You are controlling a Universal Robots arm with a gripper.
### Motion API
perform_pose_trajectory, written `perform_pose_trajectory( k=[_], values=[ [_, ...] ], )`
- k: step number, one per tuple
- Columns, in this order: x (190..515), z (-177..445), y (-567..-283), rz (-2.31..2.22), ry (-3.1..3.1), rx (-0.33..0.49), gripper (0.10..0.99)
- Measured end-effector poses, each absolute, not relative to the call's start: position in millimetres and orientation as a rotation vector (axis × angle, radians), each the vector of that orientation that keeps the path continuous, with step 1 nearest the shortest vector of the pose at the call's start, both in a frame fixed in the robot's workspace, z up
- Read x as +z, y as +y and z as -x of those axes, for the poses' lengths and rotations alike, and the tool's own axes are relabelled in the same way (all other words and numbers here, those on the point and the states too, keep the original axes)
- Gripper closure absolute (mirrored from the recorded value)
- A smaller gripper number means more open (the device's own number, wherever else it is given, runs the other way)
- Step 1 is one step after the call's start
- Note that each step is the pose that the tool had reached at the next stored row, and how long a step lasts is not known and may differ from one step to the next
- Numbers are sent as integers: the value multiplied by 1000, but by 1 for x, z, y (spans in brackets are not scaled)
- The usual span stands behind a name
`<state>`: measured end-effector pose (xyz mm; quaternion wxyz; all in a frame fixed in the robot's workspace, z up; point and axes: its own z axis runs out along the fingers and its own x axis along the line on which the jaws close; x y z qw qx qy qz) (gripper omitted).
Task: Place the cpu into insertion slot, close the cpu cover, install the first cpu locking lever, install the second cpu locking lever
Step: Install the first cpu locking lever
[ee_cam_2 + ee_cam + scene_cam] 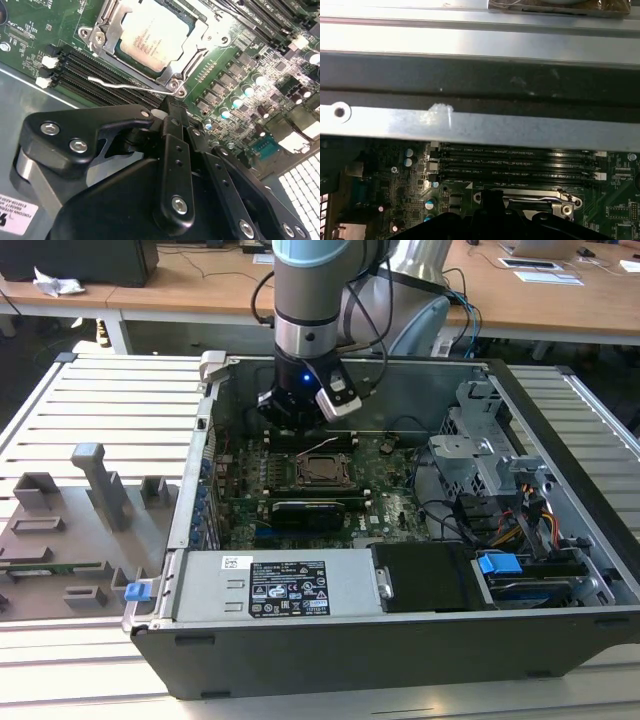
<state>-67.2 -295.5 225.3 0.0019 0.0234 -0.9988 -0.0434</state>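
An open computer case [400, 640] lies on a slatted metal table [100, 400], its inside facing up. To the exterior view's left of it sits a grey fixture tray [70, 540] with upright holders. The green motherboard [390, 505] covers the case floor, and a silver drive cage [480, 455] stands at the exterior view's right.

The robot arm [310, 300] reaches down into the case from above, and its gripper [300, 410] hangs just over the board's far edge, near the socket. In the second wrist view the gripper [170, 107] shows its black fingers [172, 150] drawn together to a narrow tip with nothing between them.

The insertion slot [322, 470] sits in the middle of the board, beside the long black memory slots [110, 75]. The cpu [150, 42] lies seated in it, its dull silver top facing up. The cpu cover [107, 25] lies down around the chip, framing it. A thin wire locking lever [125, 85] stands up at a slant from the socket's corner, its free end out over the memory slots, just beyond the gripper's tip; it is not latched.
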Motion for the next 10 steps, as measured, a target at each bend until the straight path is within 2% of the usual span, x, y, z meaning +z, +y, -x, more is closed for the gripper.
perform_pose_trajectory(
  k=[10],
  values=[
    [219, 48, -287, -74, -3134, -136, 980]
  ],
)
